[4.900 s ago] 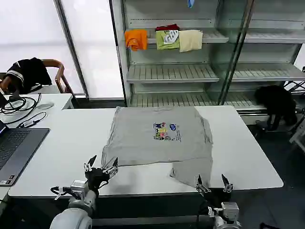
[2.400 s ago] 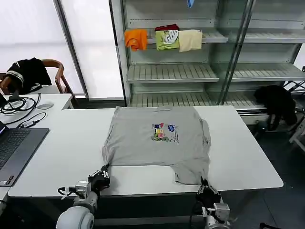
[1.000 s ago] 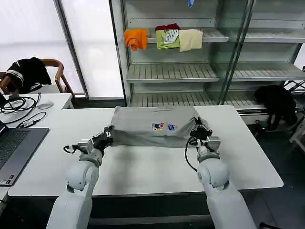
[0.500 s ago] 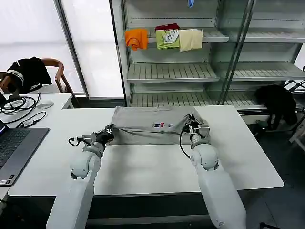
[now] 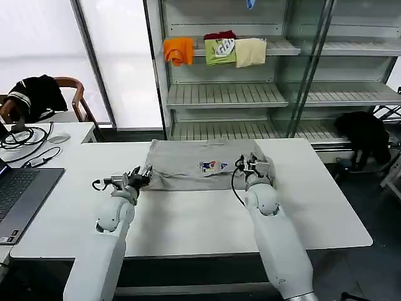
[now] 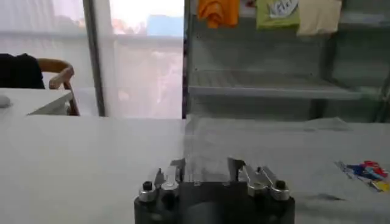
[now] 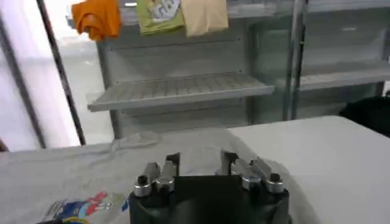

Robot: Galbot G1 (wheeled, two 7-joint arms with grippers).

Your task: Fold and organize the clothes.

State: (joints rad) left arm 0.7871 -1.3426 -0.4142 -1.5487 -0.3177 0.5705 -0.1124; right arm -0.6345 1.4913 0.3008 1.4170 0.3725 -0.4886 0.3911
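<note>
The clothes, one light grey T-shirt [image 5: 188, 164], lie folded in half across the far middle of the white table [image 5: 188, 219], with the multicoloured print [image 5: 213, 166] on top. My left gripper [image 5: 139, 176] rests at the fold's left end and my right gripper [image 5: 253, 164] at its right end. In the left wrist view the left gripper [image 6: 206, 170] is open, the grey T-shirt [image 6: 274, 143] flat just beyond its fingertips. In the right wrist view the right gripper [image 7: 200, 161] is open over the grey T-shirt [image 7: 91, 173], nothing between its fingers.
Behind the table stands a metal shelf rack [image 5: 225, 94] with orange [image 5: 179, 50], green [image 5: 220, 51] and cream [image 5: 250, 52] folded shirts. A laptop [image 5: 22, 194] and cables lie at the left. A black garment [image 5: 37, 94] hangs on a chair.
Both grippers shut on the shirt's near hem and carried it away from me, folding the shirt in half. Since half a second ago the fold has settled flat and the jaws stand apart.
</note>
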